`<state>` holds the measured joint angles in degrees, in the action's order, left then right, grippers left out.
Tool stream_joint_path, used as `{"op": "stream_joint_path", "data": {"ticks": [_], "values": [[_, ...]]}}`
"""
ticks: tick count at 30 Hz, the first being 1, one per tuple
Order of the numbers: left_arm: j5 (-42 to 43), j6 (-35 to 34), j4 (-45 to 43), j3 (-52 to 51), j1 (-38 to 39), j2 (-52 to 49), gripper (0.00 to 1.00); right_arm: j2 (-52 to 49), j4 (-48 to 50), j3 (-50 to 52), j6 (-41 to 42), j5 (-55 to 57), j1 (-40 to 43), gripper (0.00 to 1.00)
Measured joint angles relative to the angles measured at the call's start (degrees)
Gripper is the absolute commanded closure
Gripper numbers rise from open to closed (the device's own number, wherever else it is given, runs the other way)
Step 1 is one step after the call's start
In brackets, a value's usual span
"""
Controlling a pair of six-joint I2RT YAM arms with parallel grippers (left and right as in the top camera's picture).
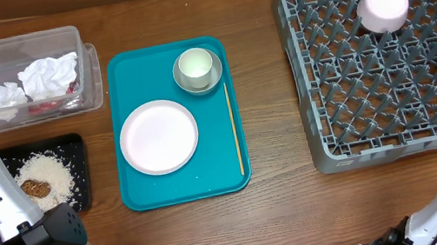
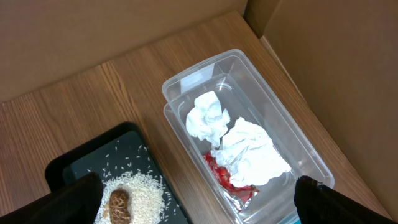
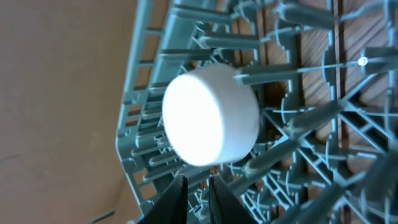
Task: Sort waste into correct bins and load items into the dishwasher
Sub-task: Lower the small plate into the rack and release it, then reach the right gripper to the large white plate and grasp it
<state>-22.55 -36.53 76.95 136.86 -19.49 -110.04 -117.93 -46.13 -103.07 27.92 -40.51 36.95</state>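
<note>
The clear tub (image 1: 91,68) at the back left holds two crumpled white napkins (image 1: 48,75) and a red wrapper (image 2: 227,177). The black tray (image 1: 73,150) in front of it holds rice crumbs (image 1: 50,171) and a brown biscuit piece (image 1: 34,188). On the teal tray lie the large plate (image 1: 158,136) and a small white cup (image 1: 195,64) standing on the smaller plate (image 1: 182,82). A round white bowl (image 1: 383,7) sits upside down in the grey dish rack (image 1: 396,134). My left gripper (image 2: 202,200) is wide open and empty above the tub. My right gripper (image 3: 196,196) is shut and empty beside the bowl (image 3: 208,115).
The large teal tray (image 1: 138,197) lies at the middle of the table with a thin wooden stick (image 1: 233,129) along its right side. Cardboard walls (image 2: 323,56) stand behind and beside the tub. The rack's upright pegs (image 3: 292,68) surround the bowl.
</note>
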Motion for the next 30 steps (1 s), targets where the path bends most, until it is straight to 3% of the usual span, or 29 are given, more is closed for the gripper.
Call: {"op": "stream_joint_path", "data": {"ticks": [6,9,12,17,19,25,30], "values": [[0.00,0.00,0.00,0.00,0.00,0.00,0.00,9.62,-4.31,-0.28,-2.60,2.32,-2.01,0.83],[0.02,0.00,0.00,0.00,0.00,0.00,0.00,14.71,-7.63,-0.68,-4.68,2.60,-6.16,0.75],[0.00,0.00,0.00,0.00,0.00,0.00,0.00,18.84,-11.21,-1.07,-8.20,2.19,-13.68,0.53],[0.00,0.00,-0.02,0.00,0.00,0.00,0.00,20.94,-14.88,-1.36,-14.36,2.47,-32.72,0.34],[0.00,0.00,0.00,0.00,0.00,0.00,0.00,20.35,-15.15,-1.33,-15.32,4.66,-40.72,0.08],[0.00,0.00,0.00,0.00,0.00,0.00,0.00,16.98,-15.15,-1.33,-14.78,15.91,-60.70,0.00],[0.00,0.00,0.00,0.00,0.00,0.00,0.00,11.21,-15.19,-1.29,-9.60,28.28,-75.21,0.00]]}}
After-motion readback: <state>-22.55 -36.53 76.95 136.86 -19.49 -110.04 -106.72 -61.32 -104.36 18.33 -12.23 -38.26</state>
